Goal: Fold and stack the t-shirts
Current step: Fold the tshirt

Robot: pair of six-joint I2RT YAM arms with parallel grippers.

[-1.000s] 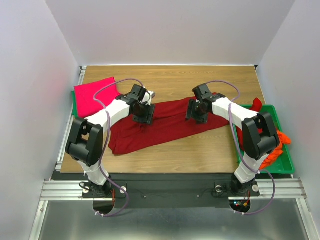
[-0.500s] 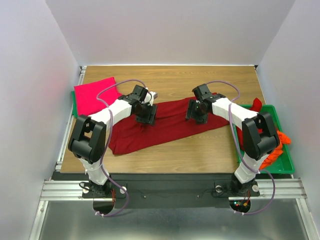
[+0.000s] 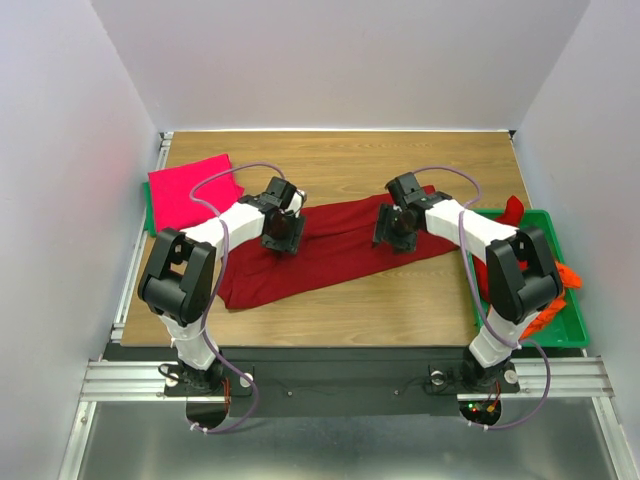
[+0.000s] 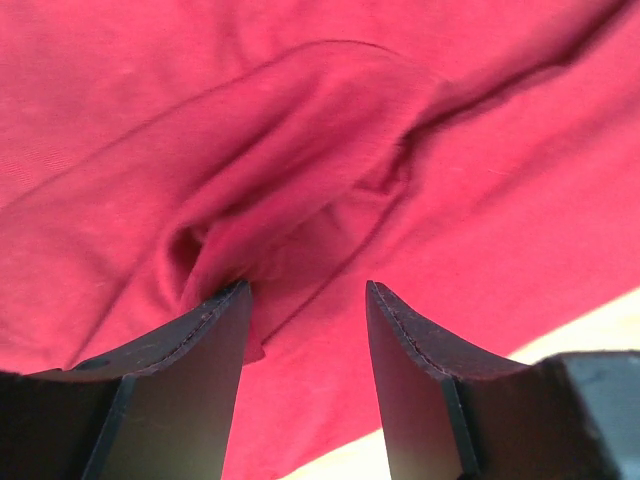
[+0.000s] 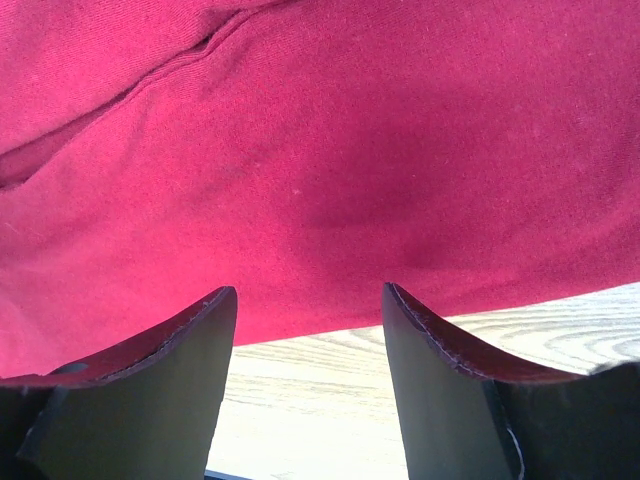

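Wooden tabletop (image 3: pixel 400 300) carries a dark red t-shirt (image 3: pixel 330 255) spread across its middle. Left end effector (image 3: pixel 282 238) and right end effector (image 3: pixel 392 232) hover just above it, both parted. Cloth seems bunched inside the left one.

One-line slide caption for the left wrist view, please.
Left gripper, jaws open, poised low over a bunched fold of the dark red shirt.

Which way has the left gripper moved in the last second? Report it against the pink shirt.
Yes, but only slightly: the left gripper has edged toward the near edge of the table, ending a touch nearer the pink shirt.
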